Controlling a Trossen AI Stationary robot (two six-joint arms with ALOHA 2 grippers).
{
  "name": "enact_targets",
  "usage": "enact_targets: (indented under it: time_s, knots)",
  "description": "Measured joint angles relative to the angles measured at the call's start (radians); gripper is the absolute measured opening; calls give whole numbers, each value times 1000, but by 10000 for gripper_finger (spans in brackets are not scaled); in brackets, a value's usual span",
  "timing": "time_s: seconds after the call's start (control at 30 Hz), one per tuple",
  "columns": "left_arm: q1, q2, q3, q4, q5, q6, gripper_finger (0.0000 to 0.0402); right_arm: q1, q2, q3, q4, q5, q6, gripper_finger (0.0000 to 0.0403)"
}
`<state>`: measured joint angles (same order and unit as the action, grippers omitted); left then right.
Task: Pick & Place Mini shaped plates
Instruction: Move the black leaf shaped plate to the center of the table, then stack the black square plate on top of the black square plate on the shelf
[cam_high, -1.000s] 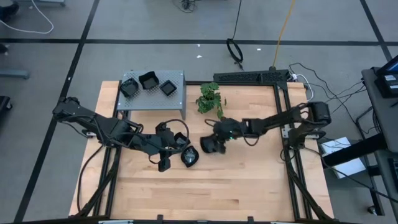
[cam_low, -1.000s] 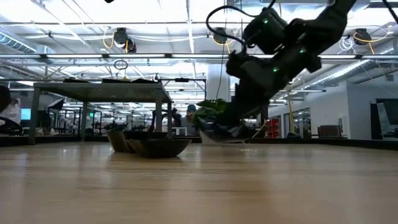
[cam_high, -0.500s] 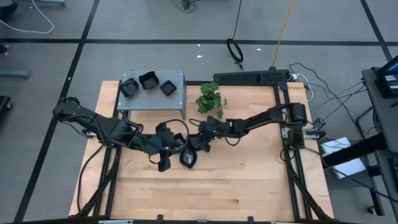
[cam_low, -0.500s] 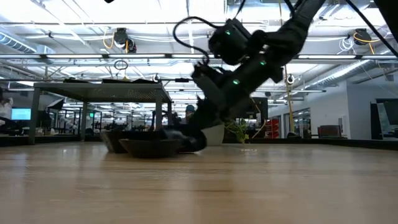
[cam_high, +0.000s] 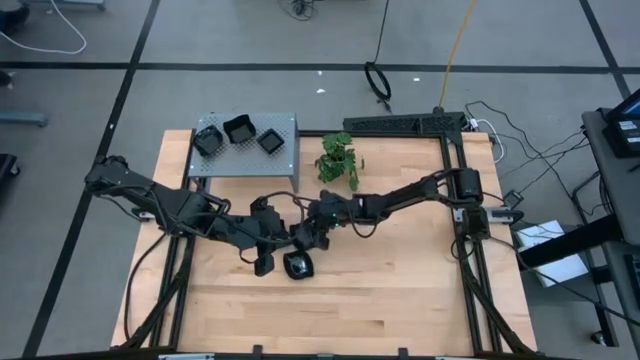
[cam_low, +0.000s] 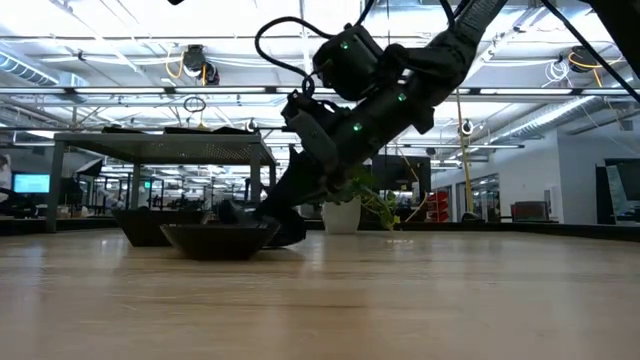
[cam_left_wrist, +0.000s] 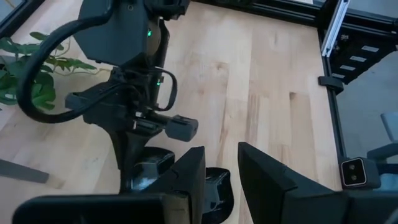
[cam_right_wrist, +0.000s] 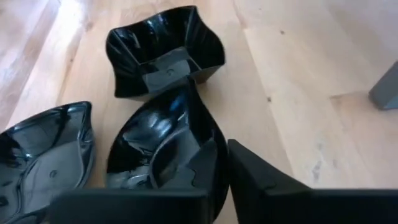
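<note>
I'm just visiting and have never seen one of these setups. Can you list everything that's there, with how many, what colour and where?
Table: one, light wood, under everything.
Shelf: one, grey perforated metal, far left corner of the table.
Dishes on the shelf: three, glossy black, in a row on top.
Dishes on the table: at least three, glossy black, bunched mid-table where the two arms meet; the wavy square one sits free, the long pointed dish lies at the right gripper.
Potted plant: one, green, just right of the shelf.
Left gripper: one, dark, mid-table by the dishes, fingers a little apart.
Right gripper: one, dark, reaching in from the right, low over the pointed dish.
</note>
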<state>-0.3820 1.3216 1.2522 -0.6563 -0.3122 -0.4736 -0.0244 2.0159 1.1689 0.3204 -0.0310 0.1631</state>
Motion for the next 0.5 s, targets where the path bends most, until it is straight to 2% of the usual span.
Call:
enact_targets:
  time_s: [0.17,0.33,0.5]
  knots:
    - [0,0,0,0,0,0,97,-1,0,0,4,0,-6,78]
    - [0,0,0,-6,0,0,97,-1,-14,-1,-15,2,-83,134]
    - [0,0,0,-7,0,0,97,0,-105,-1,-132,3,-136,155]
